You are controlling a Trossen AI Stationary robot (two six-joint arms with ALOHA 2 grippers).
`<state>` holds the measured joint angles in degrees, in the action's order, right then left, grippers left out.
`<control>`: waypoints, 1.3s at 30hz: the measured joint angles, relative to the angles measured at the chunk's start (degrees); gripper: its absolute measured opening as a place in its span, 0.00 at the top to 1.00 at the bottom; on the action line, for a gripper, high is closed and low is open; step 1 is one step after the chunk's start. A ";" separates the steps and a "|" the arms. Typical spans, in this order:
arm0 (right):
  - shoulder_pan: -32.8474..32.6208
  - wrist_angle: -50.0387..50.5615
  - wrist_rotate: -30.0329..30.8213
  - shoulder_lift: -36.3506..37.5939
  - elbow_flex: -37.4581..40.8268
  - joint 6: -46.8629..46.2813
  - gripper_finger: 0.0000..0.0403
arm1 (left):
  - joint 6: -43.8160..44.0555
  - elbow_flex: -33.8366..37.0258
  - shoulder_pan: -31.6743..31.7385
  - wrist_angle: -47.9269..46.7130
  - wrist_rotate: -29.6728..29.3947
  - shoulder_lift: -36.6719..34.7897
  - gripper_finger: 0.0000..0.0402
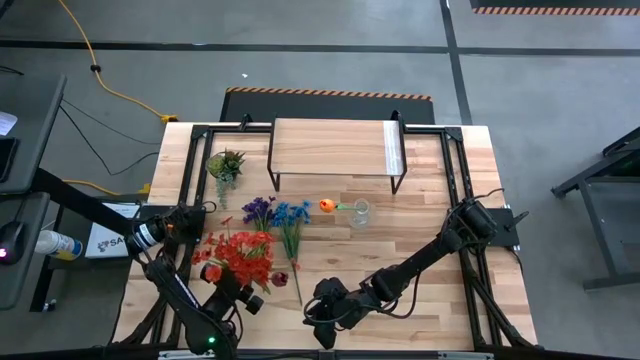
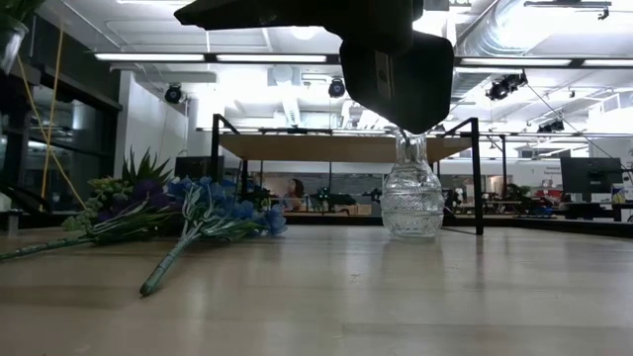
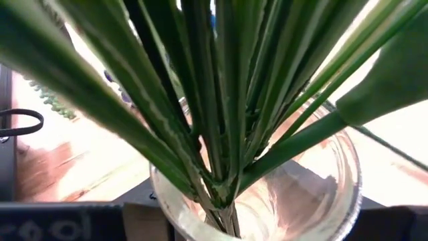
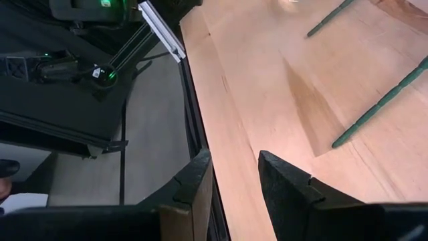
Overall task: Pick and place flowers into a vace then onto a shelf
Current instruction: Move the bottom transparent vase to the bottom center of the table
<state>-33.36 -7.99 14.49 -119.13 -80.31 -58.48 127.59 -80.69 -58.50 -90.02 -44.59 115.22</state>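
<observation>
Some flowers lie flat on the table: purple (image 1: 260, 210), blue (image 1: 290, 215) and one orange (image 1: 327, 206). The clear glass vase (image 1: 360, 212) stands upright beside the orange one and in front of the shelf (image 1: 335, 147). The low view shows the blue flowers (image 2: 213, 213), the vase (image 2: 411, 198) and the shelf (image 2: 336, 146). My right gripper (image 4: 234, 181) is open, hovering over the near table edge, with green stems (image 4: 374, 110) ahead of it. My left gripper (image 1: 248, 298) is near the red blooms. The left wrist view is filled by green leaves (image 3: 221, 100) rising from a glass rim (image 3: 348, 174).
A small green spiky plant (image 1: 225, 165) stands left of the shelf. A black frame (image 1: 455, 190) runs around the tabletop. A dark arm part (image 2: 396, 59) hangs at the top of the low view. Bare wood lies to the right of the vase (image 1: 430, 240).
</observation>
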 joint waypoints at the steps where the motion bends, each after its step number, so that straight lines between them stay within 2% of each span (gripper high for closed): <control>1: 0.02 -0.06 0.06 0.00 0.00 0.00 0.72 | 0.02 0.00 0.00 0.04 -0.48 -0.32 0.50; 20: 0.09 -6.18 1.32 0.46 0.02 0.55 0.72 | -1.54 -0.04 0.00 -0.01 -5.74 -6.82 0.50; 24: 0.32 -7.25 -0.29 1.29 0.02 2.13 0.72 | -1.84 -0.54 0.00 -0.02 -6.15 -7.13 0.50; 30: 0.68 -7.21 -1.57 3.39 0.02 4.58 0.72 | -8.82 -4.83 0.01 0.04 -8.07 -7.13 0.50; 35: 0.68 -6.85 -2.30 4.48 0.02 5.62 0.72 | -10.32 -7.22 0.02 -0.02 -10.03 -7.13 0.50; 39: 0.41 -6.35 -7.66 4.52 0.02 4.36 0.72 | -10.36 -8.57 0.02 -0.03 -10.29 -7.13 0.50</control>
<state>-32.95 -14.34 6.84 -114.61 -80.29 -54.12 117.23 -89.25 -58.48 -90.04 -54.88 108.09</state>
